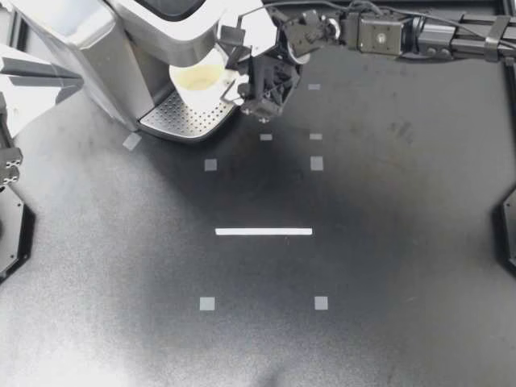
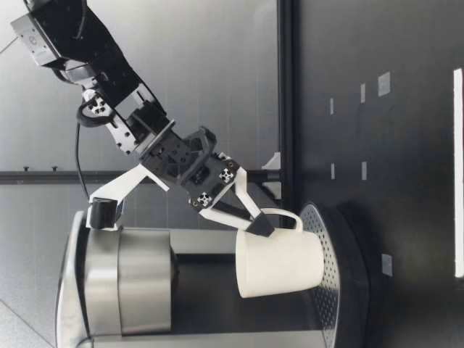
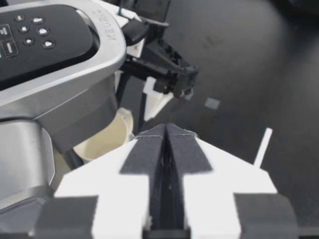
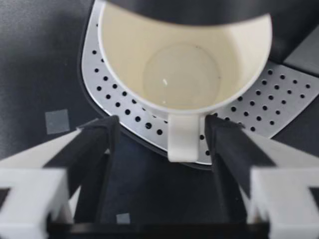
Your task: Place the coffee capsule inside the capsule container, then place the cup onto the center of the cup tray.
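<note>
Upright cup [image 1: 197,79] on cup tray [image 1: 181,121] under machine [image 1: 97,36], handle rightward between spread right gripper [image 1: 239,81]; left gripper [image 1: 77,77] pressed together; table [image 1: 363,266] open nearward.

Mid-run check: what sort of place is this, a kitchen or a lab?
Likely a lab test bench, not a kitchen: a black table with taped position marks, a lone coffee machine, and a robot arm reaching over it.

Black table [image 1: 403,242], coffee machine [image 1: 97,48], white strip [image 1: 264,231], tape squares [image 1: 317,164]
</note>
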`<control>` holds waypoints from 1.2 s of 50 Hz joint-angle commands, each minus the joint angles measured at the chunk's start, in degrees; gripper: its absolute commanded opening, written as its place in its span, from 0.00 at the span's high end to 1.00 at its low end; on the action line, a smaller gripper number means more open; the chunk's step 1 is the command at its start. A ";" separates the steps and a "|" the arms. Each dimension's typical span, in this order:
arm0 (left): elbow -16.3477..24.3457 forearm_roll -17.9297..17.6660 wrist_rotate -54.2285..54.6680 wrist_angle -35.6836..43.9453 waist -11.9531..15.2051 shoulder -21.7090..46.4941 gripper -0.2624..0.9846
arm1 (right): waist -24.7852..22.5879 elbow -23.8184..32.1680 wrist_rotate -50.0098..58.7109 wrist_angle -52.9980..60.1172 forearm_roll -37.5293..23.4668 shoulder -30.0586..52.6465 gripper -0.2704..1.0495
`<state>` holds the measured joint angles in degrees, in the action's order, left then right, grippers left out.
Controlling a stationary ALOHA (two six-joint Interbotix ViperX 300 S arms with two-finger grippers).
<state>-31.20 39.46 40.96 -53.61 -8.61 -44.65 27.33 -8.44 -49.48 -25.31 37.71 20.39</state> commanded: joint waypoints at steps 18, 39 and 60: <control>0.53 0.88 0.00 0.35 -0.09 -0.09 0.70 | 0.53 -4.22 0.09 2.81 -0.26 -6.77 0.32; -1.67 11.60 4.31 0.09 5.19 -3.34 0.70 | 0.18 -15.91 1.23 4.31 0.18 -17.58 0.32; 6.94 10.11 -3.78 -8.00 14.15 5.62 0.70 | -12.13 -26.28 9.76 6.59 2.46 -32.26 0.32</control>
<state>-28.13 49.92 38.58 -61.35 5.19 -40.69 16.96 -34.54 -40.87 -20.57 39.81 -8.88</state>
